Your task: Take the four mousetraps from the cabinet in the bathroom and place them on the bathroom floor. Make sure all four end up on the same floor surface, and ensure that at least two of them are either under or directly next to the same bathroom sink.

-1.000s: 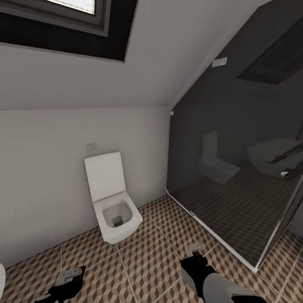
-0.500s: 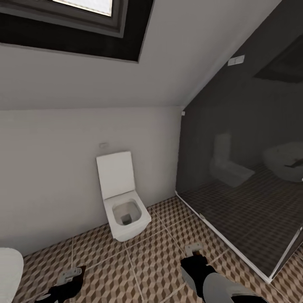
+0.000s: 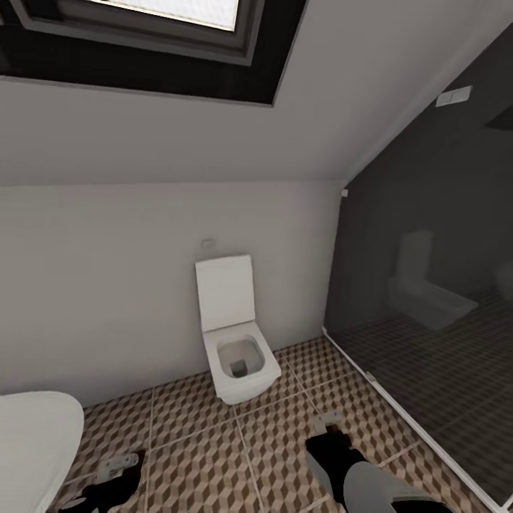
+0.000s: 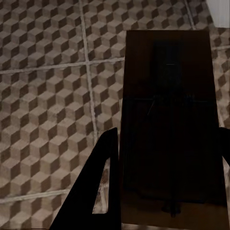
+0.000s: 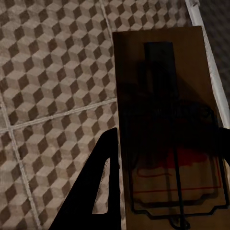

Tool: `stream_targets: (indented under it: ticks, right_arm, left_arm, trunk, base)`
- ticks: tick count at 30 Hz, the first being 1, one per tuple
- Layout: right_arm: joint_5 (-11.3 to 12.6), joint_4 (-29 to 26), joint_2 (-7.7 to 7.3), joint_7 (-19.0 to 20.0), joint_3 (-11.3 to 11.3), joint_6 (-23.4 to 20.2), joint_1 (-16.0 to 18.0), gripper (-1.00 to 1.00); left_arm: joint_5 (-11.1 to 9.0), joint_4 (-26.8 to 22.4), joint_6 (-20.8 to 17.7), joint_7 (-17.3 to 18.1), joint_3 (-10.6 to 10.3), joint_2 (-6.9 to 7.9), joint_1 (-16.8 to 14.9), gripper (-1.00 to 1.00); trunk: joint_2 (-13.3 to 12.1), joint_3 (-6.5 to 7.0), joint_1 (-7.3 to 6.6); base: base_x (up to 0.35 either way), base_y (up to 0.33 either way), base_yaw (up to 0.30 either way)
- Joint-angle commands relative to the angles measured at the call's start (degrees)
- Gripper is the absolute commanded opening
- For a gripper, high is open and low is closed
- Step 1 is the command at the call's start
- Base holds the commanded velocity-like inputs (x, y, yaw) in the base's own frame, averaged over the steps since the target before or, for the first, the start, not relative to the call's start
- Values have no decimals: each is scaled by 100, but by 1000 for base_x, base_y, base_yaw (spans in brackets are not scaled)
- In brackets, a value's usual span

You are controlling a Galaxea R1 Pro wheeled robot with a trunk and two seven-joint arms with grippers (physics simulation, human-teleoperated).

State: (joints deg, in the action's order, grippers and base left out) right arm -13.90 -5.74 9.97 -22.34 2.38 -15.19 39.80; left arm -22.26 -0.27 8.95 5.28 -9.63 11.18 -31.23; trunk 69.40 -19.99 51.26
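Cube-patterned bathroom floor (image 3: 214,456) ran from the robot to a pale wall under a sloped ceiling with a dark-framed skylight (image 3: 164,28). A white toilet (image 3: 239,349) stood against that wall with its lid up, and a dark glass partition (image 3: 434,299) closed off the space to the toilet's right, mirroring it faintly. A white rounded fixture (image 3: 32,449) showed at the lower left edge of the head view; what it was could not be told.

Both arms hung low over the tiles. The left claw (image 4: 167,187) was closed on a mousetrap (image 4: 167,96), the flat brown board clamped between its dark fingers (image 4: 98,191) above the floor. The right claw (image 5: 167,187) likewise gripped a second mousetrap (image 5: 165,110), its wire frame and red marking visible, held above the tiles near the partition's white base rail (image 5: 211,76).
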Motion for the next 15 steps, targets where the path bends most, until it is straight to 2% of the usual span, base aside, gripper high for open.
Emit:
stream_targets:
  ticks: [1, 5, 8, 10, 15]
  right_arm:
    - [-51, -12, 3, 2, 25, -45, 1, -100]
    - [-51, -16, 3, 2, 25, -45, 1, -100]
    - [-49, -23, 3, -1, 25, -45, 1, -100]
    - [-38, -39, 3, 23, 38, -52, 1, -100]
    - [-6, -55, 3, 63, 63, -76, 1, -100]
  left_arm:
    - [-52, 9, 19, 6, -43, 19, -6, -100]
    - [-84, 9, 21, 17, -41, 141, -6, -100]
    - [-195, 9, 20, 27, -40, 224, -6, -100]
    - [-371, 6, 19, 36, -41, 275, -6, -100]
    - [-541, 2, 19, 42, -46, 316, -6, -100]
  trunk:
    - [4, -7, 0]
    - [4, -7, 0]
    - [4, -7, 0]
    - [4, -7, 0]
    - [4, -7, 0]
  base:
    - [0, 0, 275]
    - [0, 0, 275]
    - [0, 0, 275]
    - [0, 0, 249]
    - [0, 0, 107]
